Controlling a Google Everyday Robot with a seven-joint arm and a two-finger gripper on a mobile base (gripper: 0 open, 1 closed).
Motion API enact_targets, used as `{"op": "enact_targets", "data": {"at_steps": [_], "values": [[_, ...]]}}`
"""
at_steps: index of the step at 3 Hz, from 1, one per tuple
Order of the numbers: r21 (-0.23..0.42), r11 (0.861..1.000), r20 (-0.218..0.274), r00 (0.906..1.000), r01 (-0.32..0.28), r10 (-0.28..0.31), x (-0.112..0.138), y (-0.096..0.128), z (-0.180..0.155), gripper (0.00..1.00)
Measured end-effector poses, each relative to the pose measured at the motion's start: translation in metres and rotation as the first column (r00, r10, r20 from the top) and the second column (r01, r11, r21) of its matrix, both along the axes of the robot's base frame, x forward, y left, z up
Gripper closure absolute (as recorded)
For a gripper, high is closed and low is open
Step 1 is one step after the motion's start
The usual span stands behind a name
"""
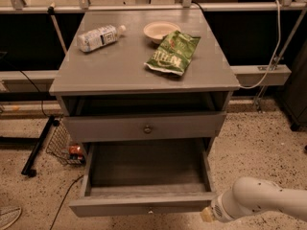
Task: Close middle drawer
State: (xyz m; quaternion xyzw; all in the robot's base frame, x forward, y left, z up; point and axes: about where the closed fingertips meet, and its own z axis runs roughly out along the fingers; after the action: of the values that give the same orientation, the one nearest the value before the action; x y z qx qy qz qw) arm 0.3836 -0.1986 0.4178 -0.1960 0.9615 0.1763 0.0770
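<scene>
The middle drawer [144, 206] is grey and pulled far out of the cabinet. Its deep, empty box is open to view, and its low front carries a tiny centre knob [150, 211]. Above it, the top drawer [144, 126], with a darker knob, is shut. My white arm [259, 205] comes in from the bottom right. The gripper [207, 215] is at its pale tip, right at the right end of the middle drawer's front. The lowest drawer is out of view.
On the cabinet top [120, 66] lie a plastic bottle [98, 36], a pale bowl [160, 30] and a green chip bag [174, 53]. A wire basket [64, 145] and a black stand leg [38, 145] sit on the speckled floor at left. Cables hang at right.
</scene>
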Motion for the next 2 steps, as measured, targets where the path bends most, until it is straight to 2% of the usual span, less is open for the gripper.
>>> {"op": "enact_targets", "data": {"at_steps": [2], "values": [[0.012, 1.000, 0.018, 0.9997, -0.013, 0.013, 0.0088, 0.0026, -0.0033, 1.00]]}}
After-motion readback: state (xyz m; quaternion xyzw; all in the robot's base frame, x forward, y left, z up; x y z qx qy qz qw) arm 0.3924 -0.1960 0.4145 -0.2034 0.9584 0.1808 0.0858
